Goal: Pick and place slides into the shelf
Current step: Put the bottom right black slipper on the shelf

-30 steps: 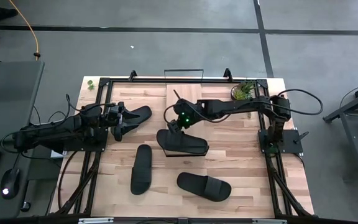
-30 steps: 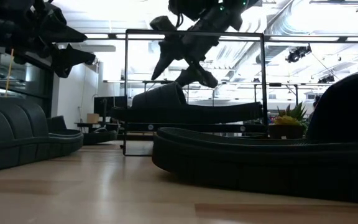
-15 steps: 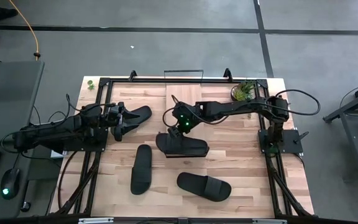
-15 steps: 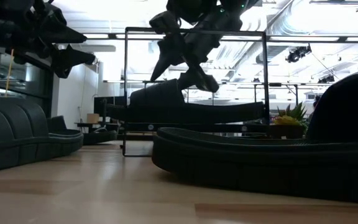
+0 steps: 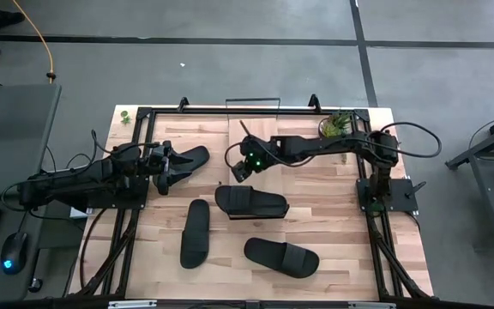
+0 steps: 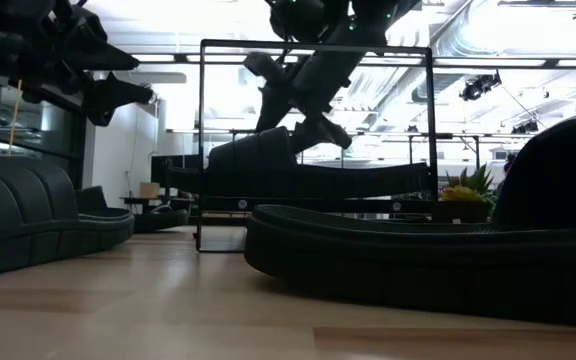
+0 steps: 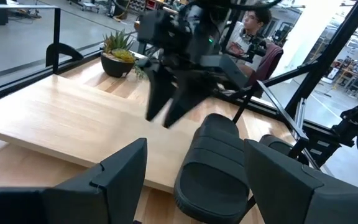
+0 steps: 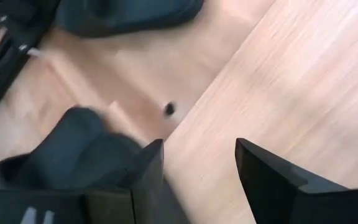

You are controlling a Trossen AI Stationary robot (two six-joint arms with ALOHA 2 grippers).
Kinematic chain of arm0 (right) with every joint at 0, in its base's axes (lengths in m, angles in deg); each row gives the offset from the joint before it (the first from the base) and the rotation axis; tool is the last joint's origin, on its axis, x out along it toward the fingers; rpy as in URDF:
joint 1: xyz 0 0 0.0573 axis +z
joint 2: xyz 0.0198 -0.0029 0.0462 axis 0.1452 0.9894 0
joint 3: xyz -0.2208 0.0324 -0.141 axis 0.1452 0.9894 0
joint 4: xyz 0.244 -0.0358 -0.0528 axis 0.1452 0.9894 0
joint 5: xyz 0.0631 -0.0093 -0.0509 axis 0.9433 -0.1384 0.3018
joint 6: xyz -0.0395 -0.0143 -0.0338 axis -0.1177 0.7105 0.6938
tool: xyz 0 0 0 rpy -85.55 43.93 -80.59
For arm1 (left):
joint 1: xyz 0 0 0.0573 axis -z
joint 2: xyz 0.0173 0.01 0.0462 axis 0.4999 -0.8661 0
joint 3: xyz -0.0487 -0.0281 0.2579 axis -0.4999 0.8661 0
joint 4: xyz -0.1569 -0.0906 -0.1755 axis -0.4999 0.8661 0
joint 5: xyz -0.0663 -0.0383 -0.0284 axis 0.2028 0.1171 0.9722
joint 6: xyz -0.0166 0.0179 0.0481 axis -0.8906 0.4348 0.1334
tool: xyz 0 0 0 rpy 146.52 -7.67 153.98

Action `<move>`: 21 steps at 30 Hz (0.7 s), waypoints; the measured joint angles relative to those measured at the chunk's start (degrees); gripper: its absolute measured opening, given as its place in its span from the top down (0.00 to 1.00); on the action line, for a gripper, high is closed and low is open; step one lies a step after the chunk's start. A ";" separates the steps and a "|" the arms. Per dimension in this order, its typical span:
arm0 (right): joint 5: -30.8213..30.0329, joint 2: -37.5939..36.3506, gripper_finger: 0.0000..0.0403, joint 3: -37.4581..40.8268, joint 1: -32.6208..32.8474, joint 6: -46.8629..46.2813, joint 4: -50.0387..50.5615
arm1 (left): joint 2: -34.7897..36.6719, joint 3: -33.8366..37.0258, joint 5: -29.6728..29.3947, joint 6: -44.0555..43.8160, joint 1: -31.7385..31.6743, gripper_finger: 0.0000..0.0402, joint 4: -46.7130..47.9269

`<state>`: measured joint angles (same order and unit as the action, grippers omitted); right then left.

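Grey shop floor surrounds your wood-plank table (image 5: 333, 232) in the high view. Four slides lie on it: one at centre (image 5: 251, 202), long axis left-right; one lower centre-right (image 5: 281, 257), slightly diagonal; one lower left of centre (image 5: 195, 233), nearly top-to-bottom; one upper left (image 5: 189, 159), just beside your left gripper (image 5: 166, 166). Which end is the toe can be told from above by the strap on the centre and lower centre-right slides. The shelf (image 5: 253, 103) shows as a pale wood board with a thin wire frame at each end; the centre slide is on it. Your right gripper (image 5: 240, 171) hangs just above-left of the centre slide, jaws apart, holding nothing; judged, that slide lies flat because it is not gripped.

Low view: the wire frame (image 6: 314, 47) stands mid-picture, with the right gripper (image 6: 293, 105) behind it over the centre slide's (image 6: 268, 165) strap. A near slide (image 6: 418, 255) fills the lower right.

Left wrist view: the left fingers (image 7: 117, 171) stand wide apart and empty, the centre slide (image 7: 213, 165) ahead between them, long axis running away from the camera.

Right wrist view: jaws apart around bare wood, a slide (image 8: 73, 149) at lower left.
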<state>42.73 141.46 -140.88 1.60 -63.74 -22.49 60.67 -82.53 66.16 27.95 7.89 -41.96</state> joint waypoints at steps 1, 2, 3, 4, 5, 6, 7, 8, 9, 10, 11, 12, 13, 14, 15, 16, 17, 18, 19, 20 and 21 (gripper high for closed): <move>-0.41 0.00 0.53 0.00 -0.36 0.80 -0.11 | 0.00 0.01 0.00 0.00 0.00 0.38 0.20; -0.59 0.00 0.53 0.00 -0.77 1.74 -0.52 | 0.02 0.02 0.00 0.00 0.00 0.38 0.40; -0.66 0.00 0.53 0.00 -1.15 2.88 -1.19 | 0.02 0.00 0.00 0.00 0.00 0.38 0.71; -0.64 0.00 0.53 0.00 -1.48 4.07 -1.92 | 0.01 0.00 -0.01 0.00 0.00 0.38 1.10; -0.39 0.00 0.53 0.00 -1.67 5.30 -2.91 | 0.00 0.01 -0.02 0.10 0.00 0.38 1.53; -0.13 0.00 0.53 0.00 -1.90 6.76 -4.12 | 0.00 0.00 -0.02 0.25 0.00 0.38 1.89; 0.25 0.00 0.53 0.00 -1.96 8.40 -5.55 | 0.02 0.00 0.00 0.43 0.00 0.38 2.25; 0.54 0.00 0.53 0.00 -1.99 9.91 -7.22 | 0.02 0.00 0.00 0.44 0.00 0.38 2.71; 0.94 -0.02 0.53 0.00 -1.97 11.49 -8.99 | 0.00 0.00 0.00 0.42 0.00 0.38 3.17; 1.55 -0.03 0.53 0.00 -1.91 12.88 -10.71 | 0.00 0.00 0.00 0.42 0.00 0.38 3.57; 2.35 -0.04 0.53 0.00 -1.89 13.97 -12.36 | 0.00 0.00 0.00 0.42 0.00 0.38 3.83; 3.29 -0.04 0.53 0.00 -1.88 14.83 -14.23 | 0.02 0.00 -0.02 0.42 0.00 0.38 3.96; 4.47 -0.04 0.53 0.00 -1.87 15.25 -15.90 | 0.00 0.00 -0.01 0.42 0.00 0.38 4.02; 5.89 -0.07 0.53 0.00 -1.88 15.40 -17.58 | 0.02 0.00 0.00 0.42 0.00 0.38 4.08; 7.30 -0.08 0.53 0.00 -1.88 15.42 -19.15 | 0.02 0.00 -0.02 0.42 0.00 0.38 4.09; 8.73 -0.09 0.53 0.00 -1.88 15.42 -20.48 | 0.02 0.00 -0.03 0.42 0.00 0.38 4.09; 10.29 -0.09 0.53 0.00 -1.80 15.58 -21.62 | 0.02 0.00 -0.21 0.42 0.00 0.38 4.10; 11.96 -0.09 0.53 0.00 -1.65 16.16 -22.59 | 0.02 0.00 -0.50 0.42 0.00 0.38 4.14; 13.62 -0.09 0.53 0.00 -1.51 16.75 -23.45 | 0.02 0.00 -0.80 0.42 0.00 0.38 4.18; 15.30 -0.09 0.53 0.00 -1.29 17.57 -24.24 | 0.02 0.00 -0.95 0.45 0.00 0.38 4.18; 17.11 -0.09 0.53 0.00 -1.03 18.33 -25.00 | 0.02 0.00 -0.97 0.70 0.00 0.38 4.18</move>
<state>59.84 141.37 -140.88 0.57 -45.41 -47.49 60.69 -82.53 65.19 28.65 7.89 -37.79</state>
